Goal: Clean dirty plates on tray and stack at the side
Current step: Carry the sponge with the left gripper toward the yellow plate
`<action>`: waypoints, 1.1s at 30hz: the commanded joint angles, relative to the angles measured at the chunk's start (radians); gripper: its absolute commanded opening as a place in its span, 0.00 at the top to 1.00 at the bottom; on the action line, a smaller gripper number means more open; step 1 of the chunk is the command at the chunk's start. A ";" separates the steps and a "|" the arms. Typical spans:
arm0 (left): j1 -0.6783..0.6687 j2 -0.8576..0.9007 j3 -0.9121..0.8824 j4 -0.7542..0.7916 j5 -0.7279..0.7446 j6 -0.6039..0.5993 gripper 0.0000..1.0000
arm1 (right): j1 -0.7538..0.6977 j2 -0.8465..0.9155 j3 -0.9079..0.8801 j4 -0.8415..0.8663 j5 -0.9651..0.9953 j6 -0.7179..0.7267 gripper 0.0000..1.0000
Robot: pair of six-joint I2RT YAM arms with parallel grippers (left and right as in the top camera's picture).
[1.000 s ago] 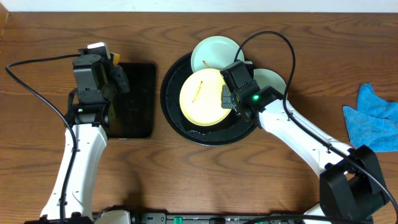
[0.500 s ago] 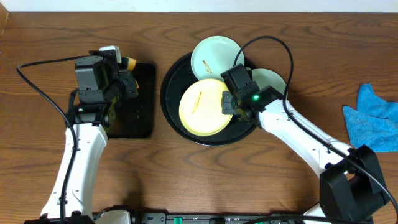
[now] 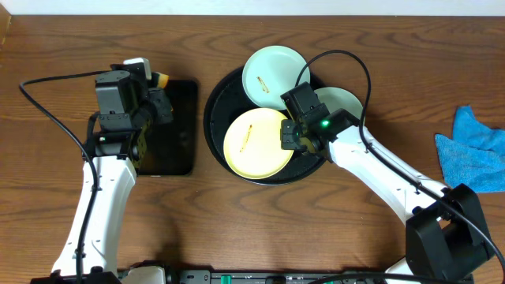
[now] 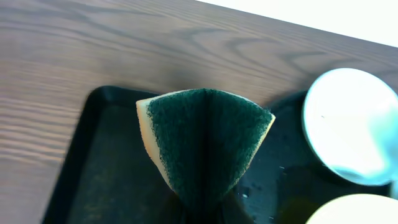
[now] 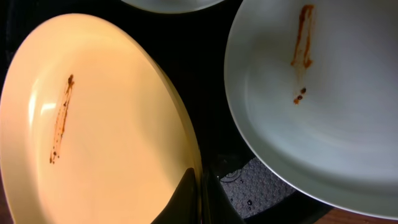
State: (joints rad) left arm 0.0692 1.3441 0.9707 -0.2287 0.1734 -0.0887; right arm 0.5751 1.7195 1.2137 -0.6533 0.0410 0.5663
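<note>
Reaching over tray (image 3: 217,99), R arm (image 3: 371,154) jaws pinch yellow plate (image 3: 254,143).

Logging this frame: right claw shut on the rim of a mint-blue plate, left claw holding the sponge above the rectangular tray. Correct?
One slip: the right claw is shut on the rim of the yellow plate, not a mint-blue one; the right wrist view shows it. The left claw does hold the sponge above the rectangular tray.

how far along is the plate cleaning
Nothing finished: no plate is stacked aside, and smears show on the yellow plate and at least one mint plate. In hand: right gripper pinches the yellow plate's rim; left gripper holds the folded sponge. Left: wiping and stacking all three.
</note>
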 commanded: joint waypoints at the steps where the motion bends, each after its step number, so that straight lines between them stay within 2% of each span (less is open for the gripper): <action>1: -0.001 0.009 -0.004 0.004 -0.061 0.002 0.92 | -0.007 0.001 -0.002 0.003 -0.002 -0.006 0.99; 20: -0.003 0.010 -0.004 -0.008 0.023 0.002 0.92 | -0.007 0.033 -0.046 0.150 0.048 -0.036 0.99; 24: -0.010 0.010 -0.004 -0.021 0.106 0.002 0.92 | -0.007 0.082 -0.046 0.145 0.032 -0.036 0.99; 27: -0.038 0.010 -0.004 -0.017 0.156 0.002 0.92 | -0.007 0.093 -0.046 0.145 0.028 -0.036 0.99; 33: -0.151 0.010 -0.004 -0.005 0.155 0.002 0.92 | -0.016 0.093 -0.045 0.137 -0.009 -0.036 0.99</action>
State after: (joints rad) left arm -0.0402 1.3468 0.9707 -0.2379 0.2970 -0.0887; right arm 0.5747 1.8118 1.1694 -0.5114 0.0628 0.5404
